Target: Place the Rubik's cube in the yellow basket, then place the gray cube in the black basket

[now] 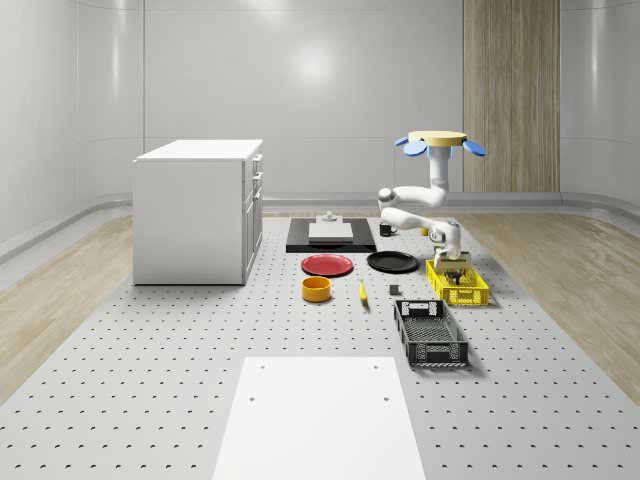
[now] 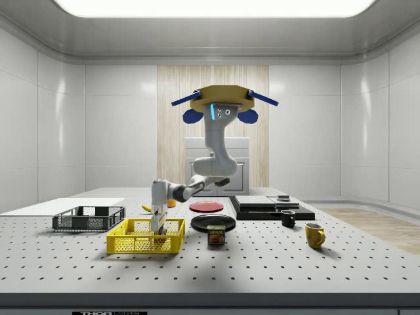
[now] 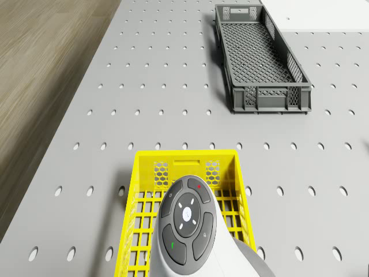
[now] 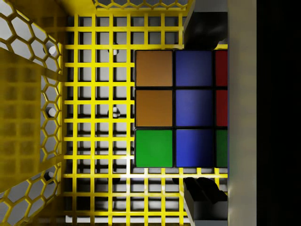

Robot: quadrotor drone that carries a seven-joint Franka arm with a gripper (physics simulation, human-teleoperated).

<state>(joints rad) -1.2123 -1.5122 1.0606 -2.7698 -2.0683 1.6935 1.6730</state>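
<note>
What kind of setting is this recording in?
Most likely a simulated robotics test room, not a home or shop: a large perforated grey table like an optical bench, bare panelled walls, and scattered props such as the yellow basket and black basket, with the drone hovering above.

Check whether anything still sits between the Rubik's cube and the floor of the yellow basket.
Nothing visible does. The drone hovers beside the yellow basket, its arm reaching down inside. In the wrist view the Rubik's cube sits between the fingers just over the bare yellow mesh.
</note>
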